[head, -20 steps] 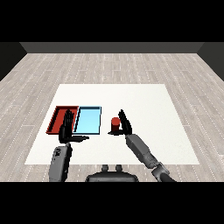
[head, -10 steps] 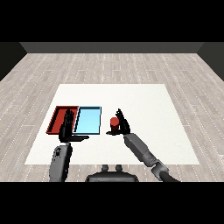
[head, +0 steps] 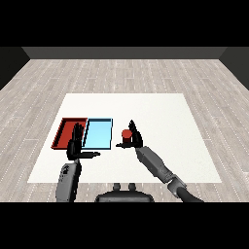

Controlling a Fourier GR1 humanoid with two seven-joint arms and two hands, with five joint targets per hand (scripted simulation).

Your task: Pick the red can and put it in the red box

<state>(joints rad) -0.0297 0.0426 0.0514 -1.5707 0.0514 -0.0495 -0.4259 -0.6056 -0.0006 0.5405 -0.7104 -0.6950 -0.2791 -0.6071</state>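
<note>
The red can stands upright on the white table, just right of the light blue tray. My right hand is close against the can's right side, fingers straight and pointing up, thumb reaching left in front of the can's base. It is open and not curled round the can. The red tray lies left of the blue tray. My left hand is raised over the red tray's near right corner, open, with its thumb sticking out to the right.
Both trays lie side by side on the left half of the table and hold nothing. Grey plank floor surrounds the table.
My right hand has edged left, closing in on the can's right side. The can has moved slightly left and the left hand slightly right.
</note>
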